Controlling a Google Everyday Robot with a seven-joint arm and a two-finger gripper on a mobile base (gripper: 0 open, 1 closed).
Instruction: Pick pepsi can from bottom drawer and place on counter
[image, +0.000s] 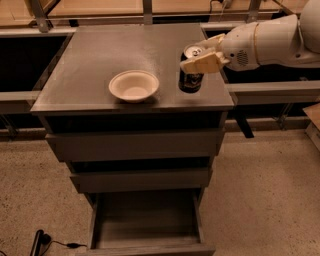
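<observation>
The pepsi can is dark with a silver top and stands upright over the right part of the counter, close to its surface. My gripper comes in from the right on a white arm and is shut on the can near its top. The bottom drawer is pulled open below the two wider drawers, and its inside shows nothing in it.
A cream round bowl sits on the counter just left of the can. Light wooden tabletops with metal legs run behind the cabinet. A dark rail runs on the right. A black cable lies on the floor at lower left.
</observation>
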